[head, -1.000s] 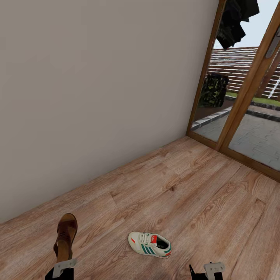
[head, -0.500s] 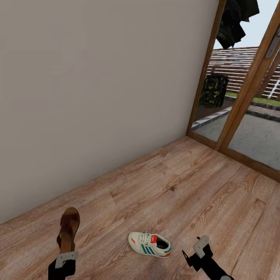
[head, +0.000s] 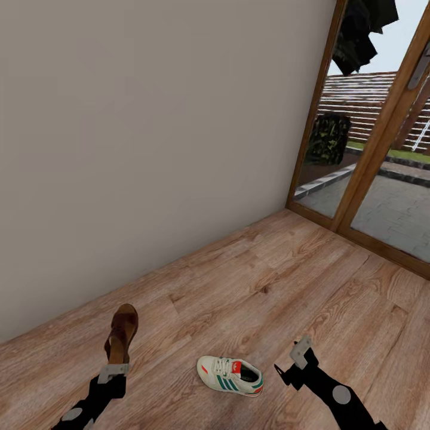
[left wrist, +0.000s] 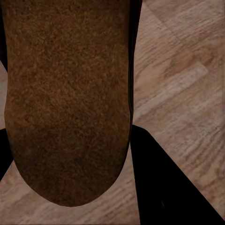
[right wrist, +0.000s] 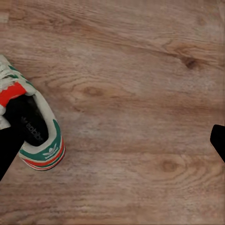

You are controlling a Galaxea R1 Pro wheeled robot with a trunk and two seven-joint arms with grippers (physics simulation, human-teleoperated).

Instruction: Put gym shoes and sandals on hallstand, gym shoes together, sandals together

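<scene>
One sandal is clamped in the left claw, lifted left of the gym shoe, which lies on the corridor floor. The right claw hovers spread just right of that shoe, empty. I judge the task barely begun: nothing racked

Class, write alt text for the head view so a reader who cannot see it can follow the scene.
A white gym shoe with teal stripes lies on the wood-plank corridor floor between two robot grippers; the left gripper holds a dark-brown leather sandal, and the right gripper hangs open beside the shoe. A plain wall and a glazed door stand behind.
</scene>
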